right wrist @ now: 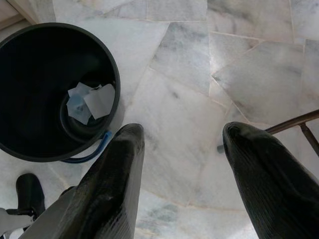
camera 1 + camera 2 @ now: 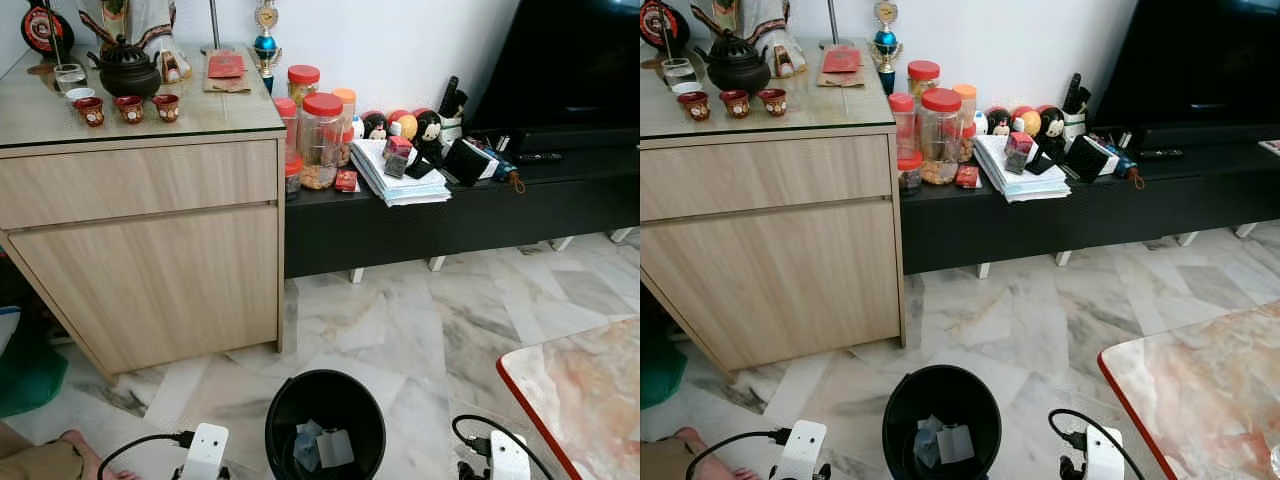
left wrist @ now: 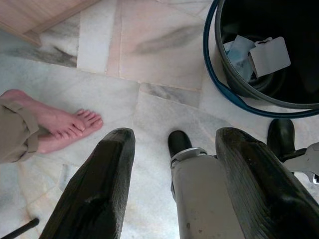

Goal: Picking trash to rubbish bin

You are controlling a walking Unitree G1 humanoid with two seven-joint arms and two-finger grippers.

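A black round rubbish bin (image 2: 325,385) stands on the marble floor just in front of me, between my two arms. Pale blue and grey scraps of trash (image 2: 322,448) lie at its bottom, also clear as trash (image 1: 89,101) from the right wrist. My left gripper (image 3: 174,184) hangs low to the left of the bin, open and holding nothing, with the bin's rim (image 3: 234,89) beyond its fingers. My right gripper (image 1: 183,164) hangs to the right of the bin, open and holding nothing, over bare floor.
A wooden cabinet (image 2: 150,240) with a tea set stands at the left. A low black TV bench (image 2: 460,215) carries jars, papers and toys. A red-edged marble table (image 2: 585,385) juts in at the right. A person's bare foot (image 3: 60,124) rests near my left gripper.
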